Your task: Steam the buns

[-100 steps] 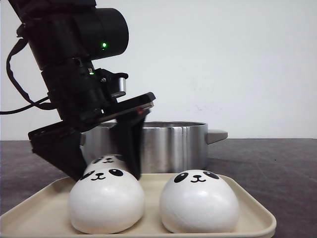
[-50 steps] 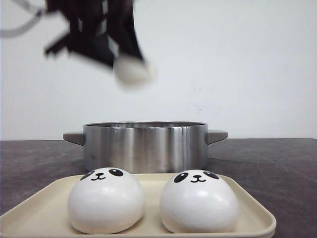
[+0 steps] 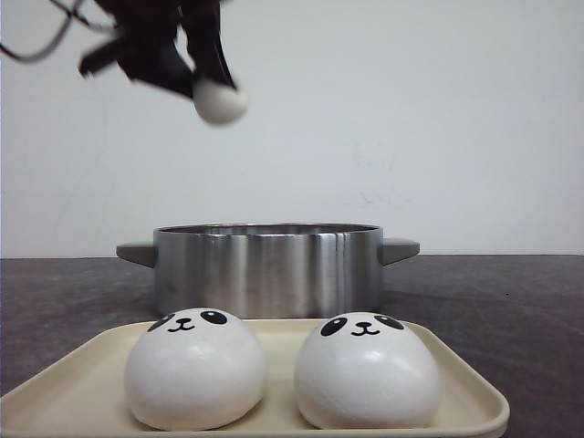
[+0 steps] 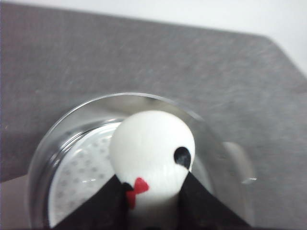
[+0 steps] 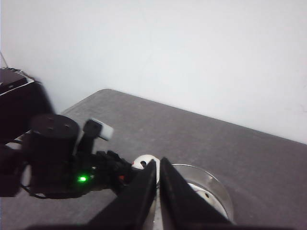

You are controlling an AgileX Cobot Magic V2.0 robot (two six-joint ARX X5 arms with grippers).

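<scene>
My left gripper (image 3: pixel 205 87) is shut on a white panda bun (image 3: pixel 220 101) and holds it high above the steel pot (image 3: pixel 266 268). In the left wrist view the held bun (image 4: pixel 152 148) sits between the black fingers (image 4: pixel 103 203), over the pot's perforated steamer insert (image 4: pixel 79 177). Two more panda buns, one on the left (image 3: pixel 194 369) and one on the right (image 3: pixel 367 371), rest on the cream tray (image 3: pixel 456 388) in front of the pot. My right gripper (image 5: pixel 159 178) is shut and empty, raised above the table; the held bun (image 5: pixel 144 163) shows past its fingers.
The pot has side handles (image 3: pixel 400 248) and stands on a dark grey table (image 3: pixel 511 301). A white wall is behind. The left arm's wrist body (image 5: pixel 53 158) with a green light shows in the right wrist view.
My left gripper closed on a rear bun on the tray, lifted it high, and now holds it over the pot. The two front buns have not moved.
</scene>
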